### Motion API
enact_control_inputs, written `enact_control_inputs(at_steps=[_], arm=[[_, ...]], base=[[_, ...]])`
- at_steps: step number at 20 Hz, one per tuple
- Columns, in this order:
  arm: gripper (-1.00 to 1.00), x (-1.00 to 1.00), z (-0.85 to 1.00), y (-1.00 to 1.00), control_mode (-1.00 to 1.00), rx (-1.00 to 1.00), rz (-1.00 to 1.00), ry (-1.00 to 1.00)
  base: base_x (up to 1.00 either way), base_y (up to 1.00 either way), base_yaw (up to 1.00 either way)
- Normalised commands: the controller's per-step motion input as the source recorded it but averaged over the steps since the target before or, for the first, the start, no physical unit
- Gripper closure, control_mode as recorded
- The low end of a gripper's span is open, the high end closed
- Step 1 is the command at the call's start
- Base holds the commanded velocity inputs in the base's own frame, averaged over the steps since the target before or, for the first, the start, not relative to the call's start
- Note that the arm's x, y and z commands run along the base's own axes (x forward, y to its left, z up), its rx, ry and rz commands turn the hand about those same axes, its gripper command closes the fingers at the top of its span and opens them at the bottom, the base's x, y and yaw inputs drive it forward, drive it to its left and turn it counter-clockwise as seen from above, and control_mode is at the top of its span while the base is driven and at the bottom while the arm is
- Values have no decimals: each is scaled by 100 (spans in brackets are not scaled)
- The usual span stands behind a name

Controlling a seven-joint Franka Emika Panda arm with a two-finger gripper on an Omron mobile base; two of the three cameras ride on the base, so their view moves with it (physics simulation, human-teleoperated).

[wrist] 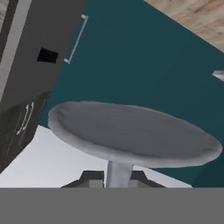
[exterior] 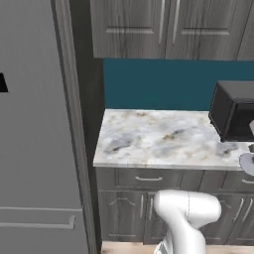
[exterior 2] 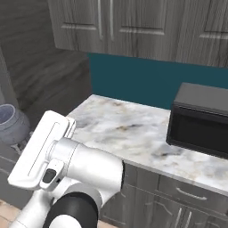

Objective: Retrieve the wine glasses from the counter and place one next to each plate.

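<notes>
1. The hand (wrist: pixel 118 177) was shut on the thin stem of a wine glass (wrist: pixel 131 133), its round foot spread across the hand view, seen from its underside.
2. In the right base view, the glass's rounded grey bowl (exterior 2: pixel 10 122) showed at the left edge, off the bench (exterior 2: pixel 133 129).
3. A black microwave (exterior 2: pixel 202 120) stood on the marble bench against the teal backsplash (exterior: pixel 158 84).
4. Dark grey wood cabinets (exterior: pixel 163 27) hung above; a tall grey fridge (exterior: pixel 34 129) stood left.
5. No writing was readable.

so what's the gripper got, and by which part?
A wine glass, pinched at its thin stem just under the round foot; the gripper is shut on it.
</notes>
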Motion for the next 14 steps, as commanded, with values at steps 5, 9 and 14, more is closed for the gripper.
enact_control_inputs(at_steps=[5,9,14], arm=[[100,0,0,0,100,0,0,0],[100,0,0,0,100,0,0,0],[100,0,0,0,100,0,0,0]], base=[[-99,90,9],[-71,100,24],[-22,100,53]])
